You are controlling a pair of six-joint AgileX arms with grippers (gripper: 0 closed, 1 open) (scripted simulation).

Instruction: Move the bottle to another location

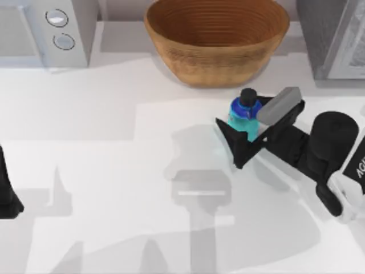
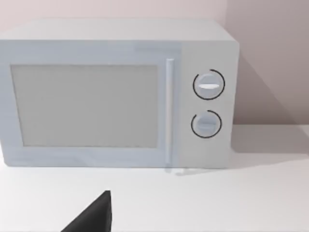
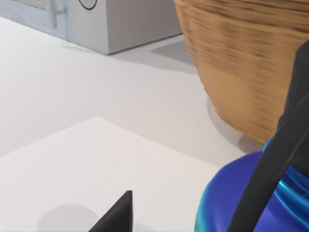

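Note:
The bottle (image 1: 245, 119), cyan with a blue shoulder and a black cap, stands upright just in front of the woven basket (image 1: 217, 45), right of centre. My right gripper (image 1: 252, 114) is open around it, one finger on each side. In the right wrist view the bottle (image 3: 227, 203) lies close against one dark finger (image 3: 270, 159), while the other finger (image 3: 118, 215) stands well away from it. Whether the bottle rests on the table I cannot tell. My left arm (image 1: 8, 191) is parked at the table's left edge.
The basket (image 3: 241, 63) stands at the back centre, right behind the bottle. A white microwave (image 1: 51, 28) sits at the back left and faces the left wrist camera (image 2: 116, 92). A grey box (image 1: 336, 34) stands at the back right. White tabletop (image 1: 114, 171) spreads across the front and left.

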